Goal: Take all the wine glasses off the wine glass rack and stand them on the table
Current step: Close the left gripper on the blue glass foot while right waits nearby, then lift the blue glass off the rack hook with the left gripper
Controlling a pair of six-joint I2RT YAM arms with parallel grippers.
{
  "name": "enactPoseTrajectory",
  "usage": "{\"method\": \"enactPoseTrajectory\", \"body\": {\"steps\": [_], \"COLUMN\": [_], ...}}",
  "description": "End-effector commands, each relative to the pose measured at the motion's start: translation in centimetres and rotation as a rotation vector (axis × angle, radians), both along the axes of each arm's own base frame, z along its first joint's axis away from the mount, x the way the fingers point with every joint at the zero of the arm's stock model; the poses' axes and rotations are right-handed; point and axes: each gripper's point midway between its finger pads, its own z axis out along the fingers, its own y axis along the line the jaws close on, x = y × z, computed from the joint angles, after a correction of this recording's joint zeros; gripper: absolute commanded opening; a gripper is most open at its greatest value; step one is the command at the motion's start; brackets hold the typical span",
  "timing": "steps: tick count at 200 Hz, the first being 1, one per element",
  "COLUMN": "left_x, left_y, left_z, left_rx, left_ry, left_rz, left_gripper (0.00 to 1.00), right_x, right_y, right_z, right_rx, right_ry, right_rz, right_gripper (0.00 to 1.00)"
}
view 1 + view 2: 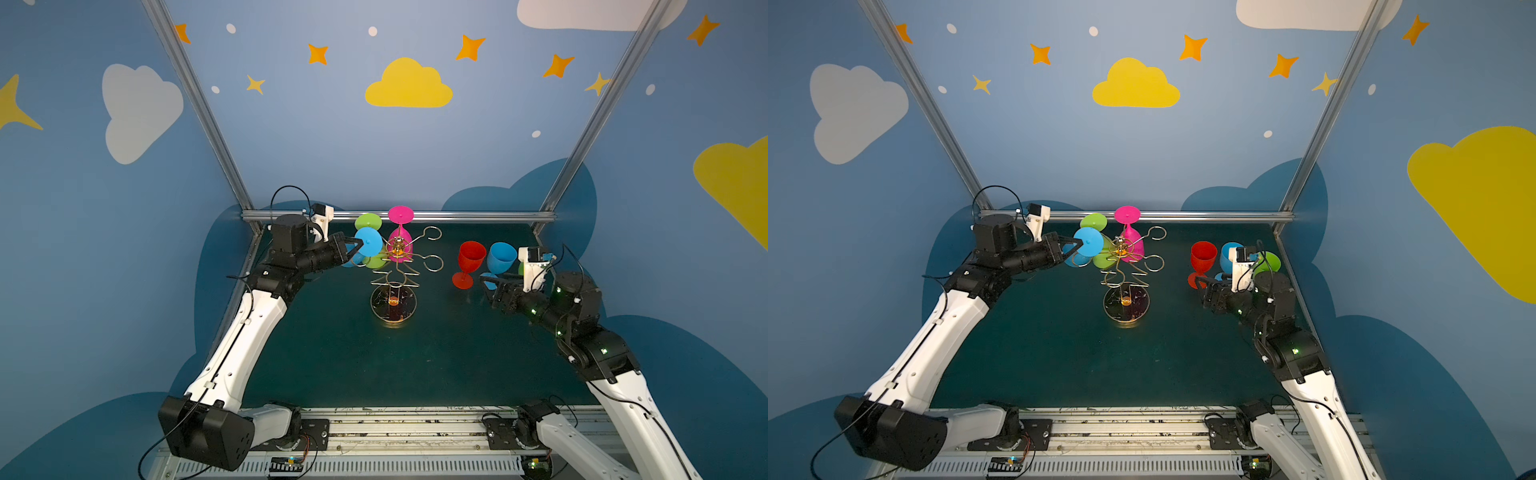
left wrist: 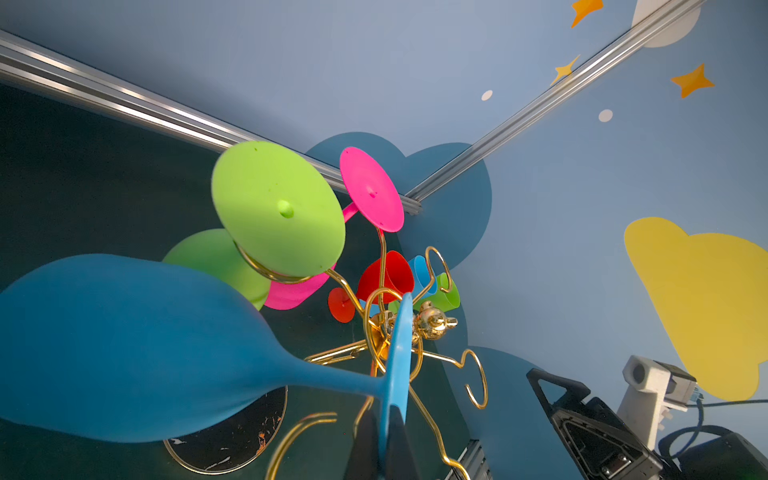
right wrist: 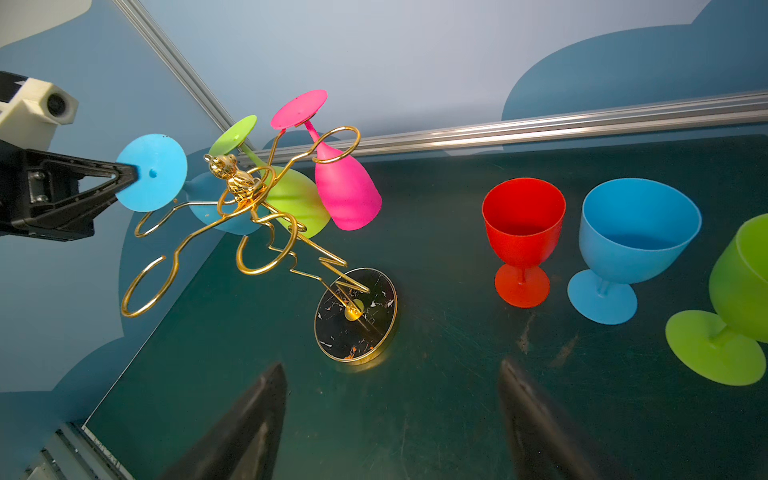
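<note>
The wine glass rack [image 1: 393, 305] [image 1: 1126, 305] [image 3: 355, 316] is a gold wire stand on a round dark marbled base at mid-table. A blue wine glass [image 1: 369, 242] [image 1: 1089, 242] [image 2: 124, 345] [image 3: 151, 172] hangs bowl-down and tilted at the rack's left side. My left gripper [image 1: 356, 243] [image 1: 1077, 246] [image 2: 390, 419] [image 3: 135, 170] is shut on the edge of its foot disc. I cannot tell whether its stem still sits in a wire loop. My right gripper [image 1: 487, 289] [image 1: 1201, 286] [image 3: 390, 365] hovers open and empty over the mat, right of the rack.
A green glass [image 1: 368, 221] [image 2: 278, 208] and a pink glass [image 1: 400, 232] [image 3: 345, 187] hang upside down on the rack. A red [image 3: 523, 224], a blue [image 3: 636, 232] and a green glass [image 3: 744, 282] stand upright at the right. An aluminium rail [image 1: 478, 216] lines the back edge.
</note>
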Motion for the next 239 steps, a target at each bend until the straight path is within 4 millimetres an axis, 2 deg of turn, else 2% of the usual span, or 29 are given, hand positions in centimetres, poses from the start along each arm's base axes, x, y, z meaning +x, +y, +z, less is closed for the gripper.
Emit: {"method": "enactPoseTrajectory", "body": {"steps": [1, 45, 74, 96, 122, 150, 198, 213, 239], "left_x": [-0.4, -1.3, -2.4, -3.4, -4.1, -5.4, -7.9, -8.5, -9.7], "left_y": [1.2, 4.1, 6.1, 7.9, 10.2, 11.7, 10.3, 9.2, 6.2], "left_z": [1.6, 1.1, 1.7, 4.0, 7.7, 11.6, 16.7, 17.3, 17.7], "left_rx": [-0.011, -0.048, -0.079, -0.174, -0.315, -0.362, -0.418, -0.432, -0.435], "left_ry": [-0.054, -0.053, -0.070, -0.105, -0.151, -0.212, -0.273, -0.275, -0.271], "left_rz": [0.035, 0.104, 0.150, 0.145, 0.111, 0.072, -0.051, -0.092, -0.198], "left_gripper": [0.03, 0.03, 0.03, 0.03, 0.03, 0.03, 0.03, 0.03, 0.03], "right_x": [-0.4, -0.6, -0.7, -1.0, -1.5, -2.2, -4.6, -5.2, -5.8], "right_y": [-0.2, -0.2, 0.0, 0.4, 1.4, 2.7, 5.3, 6.1, 8.0], "right_z": [1.6, 1.9, 2.3, 2.8, 3.8, 5.4, 8.7, 9.5, 10.6], "right_rx": [0.016, 0.013, 0.011, 0.008, 0.020, 0.029, 0.063, 0.054, 0.020], "right_ry": [-0.034, -0.043, -0.057, -0.081, -0.132, -0.199, -0.328, -0.368, -0.420], "right_rz": [-0.007, -0.002, 0.019, 0.049, 0.121, 0.217, 0.416, 0.462, 0.530], "right_gripper": [0.79, 0.79, 0.79, 0.79, 0.79, 0.79, 0.79, 0.79, 0.79]}}
